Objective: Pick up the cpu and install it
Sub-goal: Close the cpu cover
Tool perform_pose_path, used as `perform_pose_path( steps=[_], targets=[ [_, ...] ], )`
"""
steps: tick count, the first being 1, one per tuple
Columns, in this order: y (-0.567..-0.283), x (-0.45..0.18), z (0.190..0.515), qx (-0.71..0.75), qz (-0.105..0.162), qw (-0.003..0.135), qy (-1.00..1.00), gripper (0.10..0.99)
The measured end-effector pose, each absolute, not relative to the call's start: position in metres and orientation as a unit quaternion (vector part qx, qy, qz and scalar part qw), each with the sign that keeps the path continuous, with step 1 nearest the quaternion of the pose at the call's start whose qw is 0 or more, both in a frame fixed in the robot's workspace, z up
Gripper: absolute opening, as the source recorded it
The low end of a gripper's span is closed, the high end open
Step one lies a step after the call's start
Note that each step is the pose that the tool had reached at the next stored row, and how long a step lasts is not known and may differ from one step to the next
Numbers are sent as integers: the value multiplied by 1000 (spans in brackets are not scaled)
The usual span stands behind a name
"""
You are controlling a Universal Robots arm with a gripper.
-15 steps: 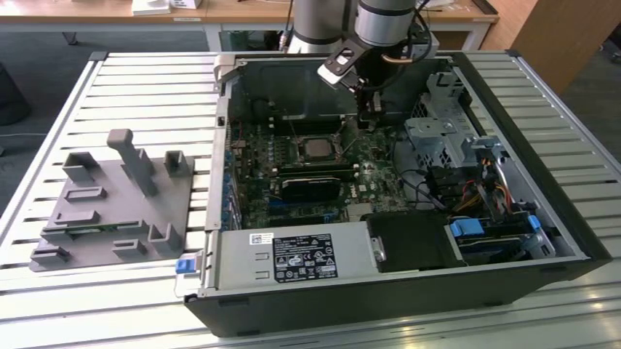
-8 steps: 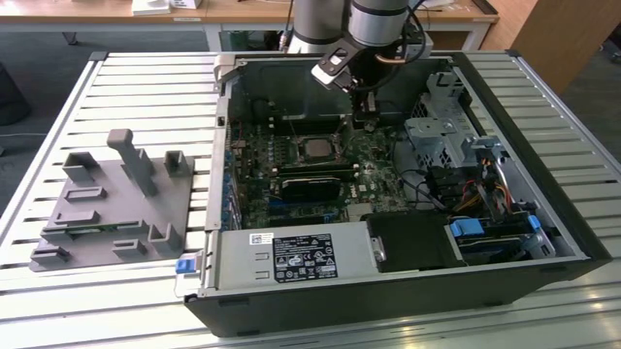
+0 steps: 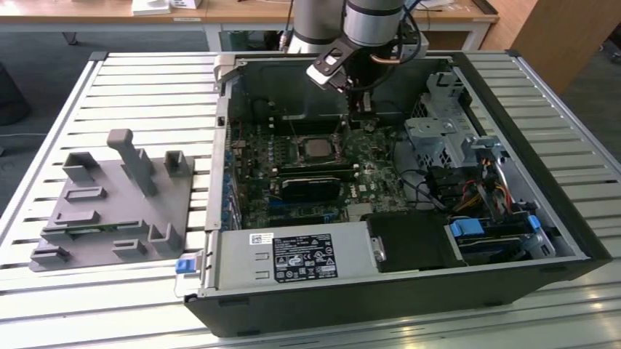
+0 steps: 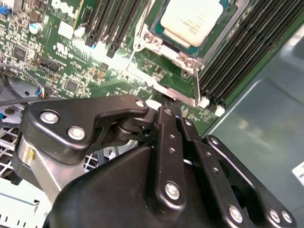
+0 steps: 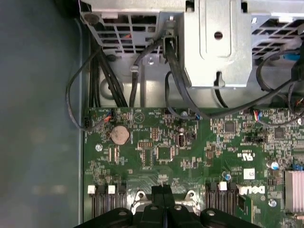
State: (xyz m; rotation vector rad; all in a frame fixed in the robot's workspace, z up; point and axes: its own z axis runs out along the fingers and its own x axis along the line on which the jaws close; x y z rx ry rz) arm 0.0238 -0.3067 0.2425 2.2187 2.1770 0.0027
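1. Upper centre of exterior view: arm [image 3: 374, 22] reaches down into open PC case [image 3: 543, 218], which lies on its side on a slatted table [image 3: 145, 80].
2. Same view: gripper [image 3: 363, 122] hangs over the motherboard [image 3: 379, 182], tip right of the cpu [image 3: 318, 148] and a little higher in the frame. Cpu sits flat in its socket, silver top up, mid-frame.
3. Same view: grey fixture tray [image 3: 107, 218] on the table at the exterior view's left, well apart from the case. Power supply [image 3: 291, 258] along the lower edge of the case, drive cage [image 3: 437, 138] at the exterior view's right of the gripper.
4. Second wrist view: gripper [image 4: 171, 114] w/ fingers [image 4: 164, 128] pressed together, nothing seen between them. Tip is near the socket lever [image 4: 197, 88]; contact w/ it can't be told.
5. Same view: cpu [image 4: 192, 19] lies in the socket w/ a metal frame round it, apart from the gripper. Black memory slots [image 4: 114, 28] run on both sides of the socket.
6. First wrist view: gripper [image 5: 162, 190] closed, the two fingers [image 5: 156, 194] meet at a thin seam, poised over the green board.
7. Same view: coin cell [image 5: 119, 135] on the board, black cables [image 5: 104, 76] loop from the board edge up to the metal cage [image 5: 218, 42].
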Motion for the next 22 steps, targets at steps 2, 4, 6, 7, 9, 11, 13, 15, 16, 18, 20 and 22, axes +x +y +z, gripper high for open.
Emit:
perform_pose_path(
  steps=[2, 4, 6, 7, 9, 11, 13, 15, 16, 18, 20, 22],
  targets=[
    [-307, 22, 243, 714, 1, 17, 700, 106],
    [-307, 20, 243, 714, 1, 17, 700, 106],
    [-307, 18, 242, 714, 1, 17, 700, 106],
    [-307, 17, 242, 714, 1, 17, 700, 106],
    [-307, 15, 242, 714, 1, 17, 700, 106],
    [-307, 12, 242, 714, 1, 17, 700, 106],
    [-307, 9, 242, 714, 1, 17, 700, 106],
    [-307, 7, 242, 714, 1, 17, 700, 106],
    [-307, 6, 242, 714, 1, 17, 700, 106],
    [-307, 3, 242, 714, 1, 17, 700, 106],
    [-307, 1, 242, 714, 1, 17, 700, 106],
    [-307, -2, 242, 714, 1, 17, 700, 106]
  ],
)
